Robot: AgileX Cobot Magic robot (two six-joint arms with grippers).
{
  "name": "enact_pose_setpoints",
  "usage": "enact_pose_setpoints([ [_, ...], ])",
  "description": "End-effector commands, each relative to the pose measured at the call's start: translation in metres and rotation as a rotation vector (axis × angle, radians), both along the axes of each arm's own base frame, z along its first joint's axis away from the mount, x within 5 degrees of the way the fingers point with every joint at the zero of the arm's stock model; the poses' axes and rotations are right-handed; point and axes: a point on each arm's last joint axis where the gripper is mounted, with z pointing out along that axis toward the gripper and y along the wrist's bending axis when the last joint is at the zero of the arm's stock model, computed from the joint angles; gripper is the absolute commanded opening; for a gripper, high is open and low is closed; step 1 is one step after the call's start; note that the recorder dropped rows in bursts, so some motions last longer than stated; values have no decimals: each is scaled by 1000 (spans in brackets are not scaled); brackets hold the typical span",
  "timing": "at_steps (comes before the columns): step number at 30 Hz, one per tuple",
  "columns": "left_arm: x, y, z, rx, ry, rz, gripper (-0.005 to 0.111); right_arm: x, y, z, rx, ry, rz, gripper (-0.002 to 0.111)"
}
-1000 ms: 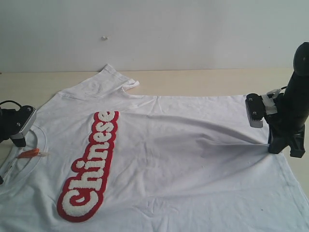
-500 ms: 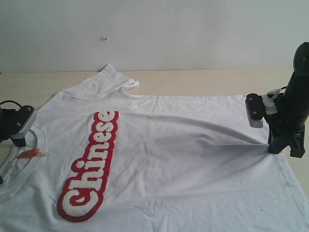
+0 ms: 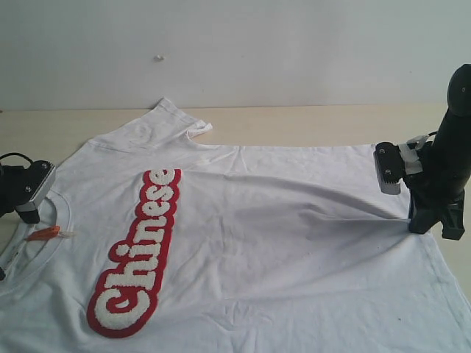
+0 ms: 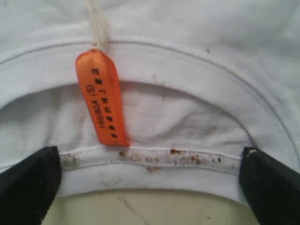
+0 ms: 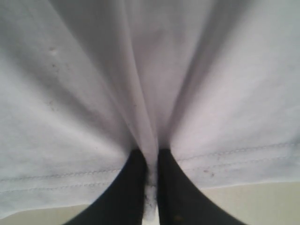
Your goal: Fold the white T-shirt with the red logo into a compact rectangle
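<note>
Two grippers, one at each end of the cloth. Nearest the onlooker, the white T-shirt (image 3: 280,243) lies flat and face-up on the table (image 3: 309,121). Its near edge and near sleeve are cut off at the bottom of the exterior view. The red logo (image 3: 136,257) runs diagonally across the chest.

The shirt's long axis runs collar to hem, left to right across that view. At the collar (image 4: 187,161) sits the left gripper (image 4: 150,183), jaws wide apart, with the back rim of the neck between them and the orange tag (image 4: 103,98) just beyond. Whether the tips touch the cloth cannot be told.

At the opposite end the right gripper (image 5: 151,187) is closed tight on a pinch of the hem (image 5: 243,159), and a ridge of fabric rises from the grip. The collar is thus the one end not yet held — the left arm is the nearer to it.

Farther back, the far sleeve (image 3: 173,121) lies crumpled towards the wall (image 3: 294,51). Most of the left arm is out of view.
</note>
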Motion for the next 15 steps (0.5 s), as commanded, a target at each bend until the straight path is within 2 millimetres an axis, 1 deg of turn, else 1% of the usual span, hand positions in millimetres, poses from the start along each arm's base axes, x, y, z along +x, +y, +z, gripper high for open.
enact_pose_setpoints([
  [1,-1,0,-9,2,26,7,104,-1,-2,-12,-25,12,18,0],
  [5,-1,0,-11,2,22,6,104,-1,-2,-12,-25,12,18,0],
  [15,7,1,-11,13,-59,8,103,-1,-2,-12,-25,12,18,0],
])
